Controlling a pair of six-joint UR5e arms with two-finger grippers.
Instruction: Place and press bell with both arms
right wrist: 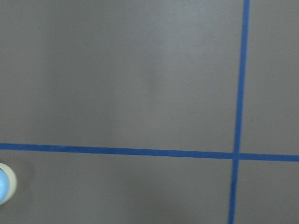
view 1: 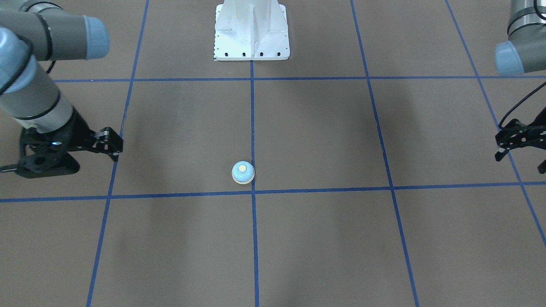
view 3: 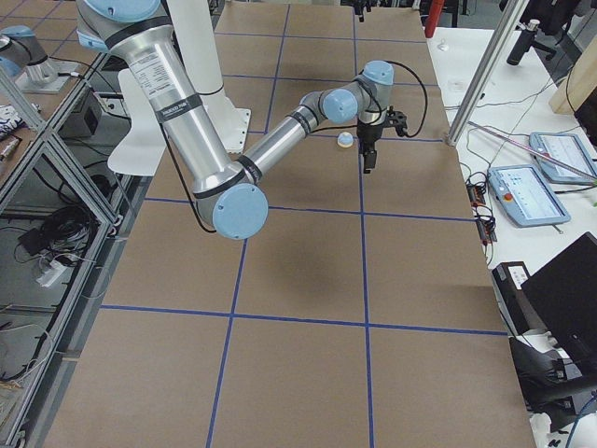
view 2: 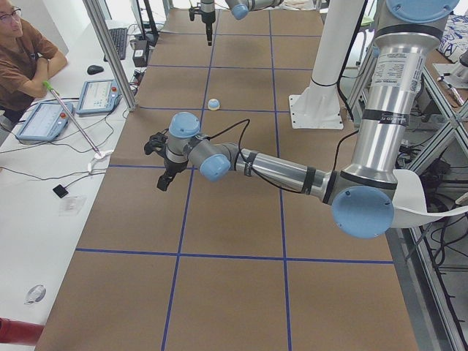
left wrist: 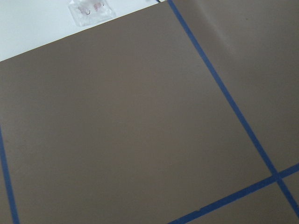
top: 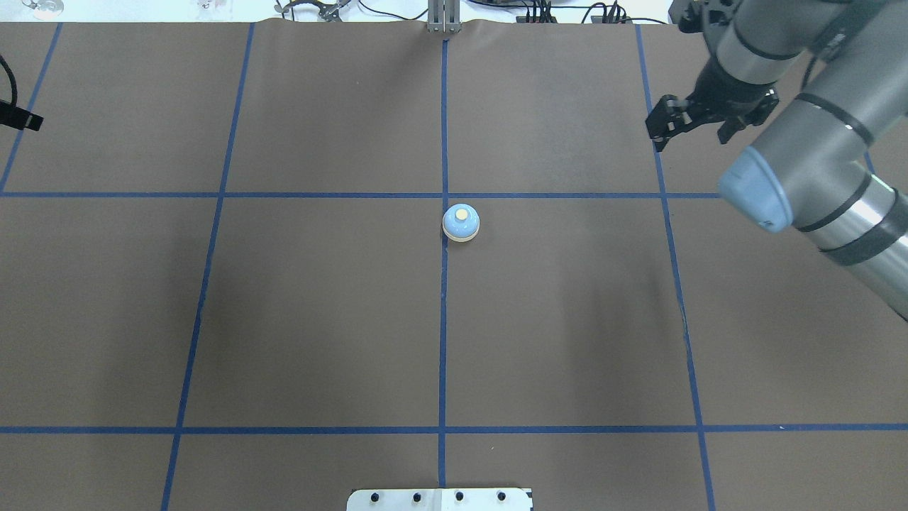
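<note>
The bell [top: 461, 223], with a light blue dome and a cream button, stands upright on the brown table beside the centre blue line. It also shows in the front view [view 1: 243, 172] and at the lower left edge of the right wrist view [right wrist: 4, 184]. My right gripper [top: 663, 131] hovers far to the bell's right, fingers apart and empty; in the front view it [view 1: 114, 147] is at the left. My left gripper [view 1: 498, 151] is at the table's far left side, fingers apart and empty; only its tip [top: 28, 122] shows overhead. Neither touches the bell.
Blue tape lines [top: 443, 319] divide the brown table into squares. The white bolted pedestal [view 1: 251, 32] stands at the robot's side of the table. Operators' tablets [view 2: 99, 95] and cables lie past the far edge, where a person sits.
</note>
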